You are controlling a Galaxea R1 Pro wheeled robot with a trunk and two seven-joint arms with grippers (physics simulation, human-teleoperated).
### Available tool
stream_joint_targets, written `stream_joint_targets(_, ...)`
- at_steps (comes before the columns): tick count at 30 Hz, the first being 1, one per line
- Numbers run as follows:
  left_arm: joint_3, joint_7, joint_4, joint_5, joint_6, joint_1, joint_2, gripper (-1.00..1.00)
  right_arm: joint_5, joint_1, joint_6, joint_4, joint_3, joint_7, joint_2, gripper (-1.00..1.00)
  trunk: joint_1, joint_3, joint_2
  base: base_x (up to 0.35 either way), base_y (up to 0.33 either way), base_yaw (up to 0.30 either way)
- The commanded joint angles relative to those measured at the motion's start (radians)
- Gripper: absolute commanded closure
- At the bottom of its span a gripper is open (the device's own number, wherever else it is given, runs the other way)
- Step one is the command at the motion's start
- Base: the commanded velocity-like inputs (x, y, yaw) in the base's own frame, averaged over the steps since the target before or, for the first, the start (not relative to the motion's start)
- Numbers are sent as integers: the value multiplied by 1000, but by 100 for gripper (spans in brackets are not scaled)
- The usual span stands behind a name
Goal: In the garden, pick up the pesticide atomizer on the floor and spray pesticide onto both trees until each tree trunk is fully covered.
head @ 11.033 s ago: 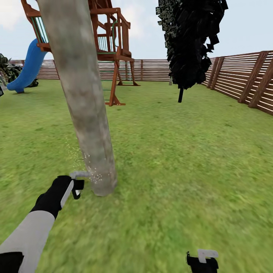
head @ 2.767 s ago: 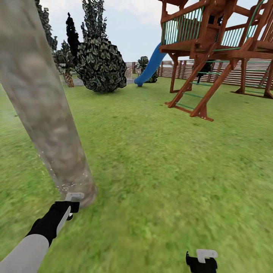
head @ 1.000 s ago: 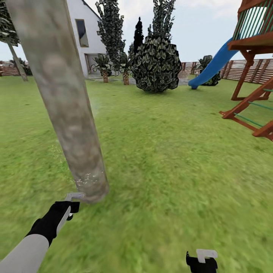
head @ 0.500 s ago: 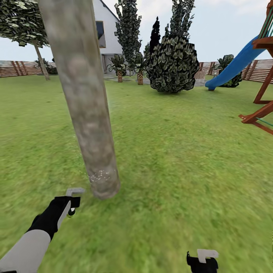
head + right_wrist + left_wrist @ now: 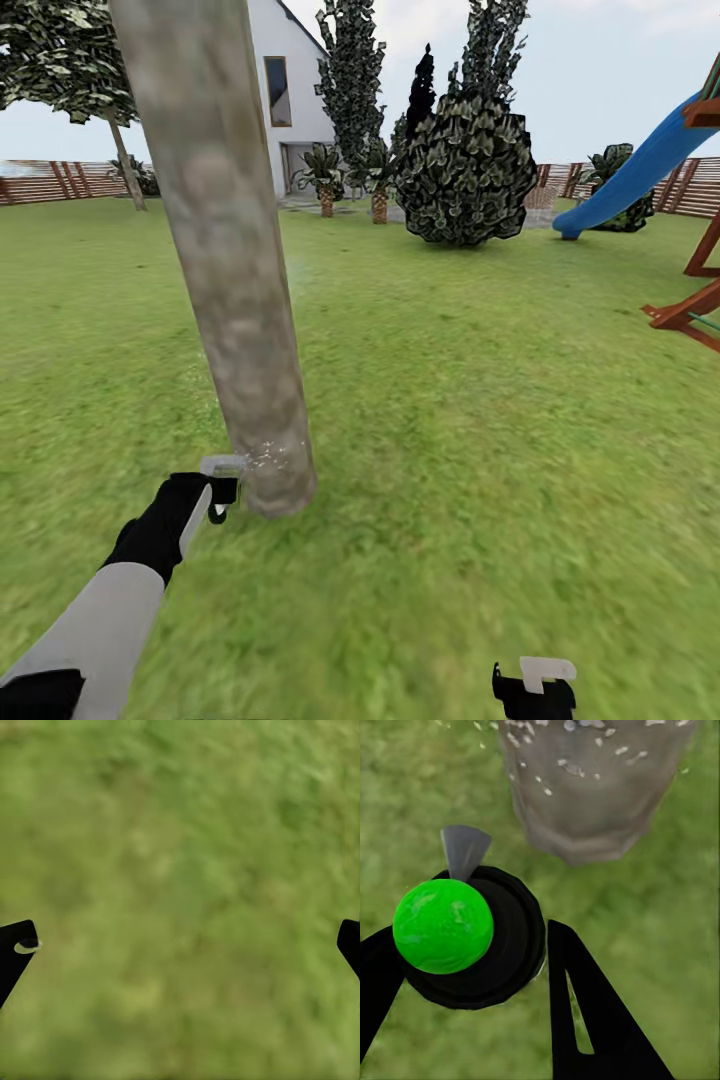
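Your pesticide atomizer (image 5: 465,945), a round dark body with a glossy green ball and a pale grey nozzle, sits clamped between the left gripper's (image 5: 215,490) 2 black fingers (image 5: 585,1020), just beside the mottled, speckled trunk base (image 5: 270,470). Your right gripper (image 5: 180,945) hangs wide apart, empty, over blurry lawn (image 5: 480,400).

Lawn (image 5: 480,400): green grass, wide, bounded at far edge by slat fence (image 5: 50,182). Standing on it: pale mottled tree trunk (image 5: 235,300) near side, leaning, white specks at base; dark leafy bush (image 5: 462,170) twd far edge; blue slide (image 5: 630,170) + red-brown play frame (image 5: 690,310) at right edge.
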Motion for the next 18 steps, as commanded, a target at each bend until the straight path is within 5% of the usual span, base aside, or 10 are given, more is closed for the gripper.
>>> stream_joint_targets(1,1,0,0,6,2,-7,8,100,0,0,0,0,-1,0,0,-100,0,0,0,0,0,18)
stream_joint_targets(4,0,-3,-1,13,4,-11,42,100,0,0,0,0,0,0,0,-100,0,0,0,0,0,4)
stream_joint_targets(7,-40,-23,-1,16,4,-12,-18,100,0,0,0,0,-1,0,-1,-100,0,0,0,0,0,0)
stream_joint_targets(9,-53,-50,0,16,4,-15,-32,100,0,0,0,0,-1,0,0,-100,0,0,0,0,0,0)
stream_joint_targets(10,-52,-75,0,12,4,-17,-21,100,0,0,0,0,-1,0,0,-100,0,0,0,0,0,0)
stream_joint_targets(11,-50,-95,1,15,4,-17,38,100,0,0,0,0,-1,0,0,-100,0,0,0,0,0,0)
stream_joint_targets(13,-51,-143,1,16,4,-16,108,100,0,0,0,0,-1,0,-1,-100,0,0,0,0,0,0)
stream_joint_targets(14,-53,-160,1,15,4,-15,116,100,0,0,0,0,-1,0,-1,-100,0,0,0,0,0,0)
stream_joint_targets(15,-56,-173,1,12,3,-11,114,100,0,0,0,0,-1,0,-1,-100,0,0,0,0,0,0)
stream_joint_targets(18,-59,-179,0,9,4,-15,52,100,0,0,0,0,-1,0,-1,-100,0,0,0,0,0,0)
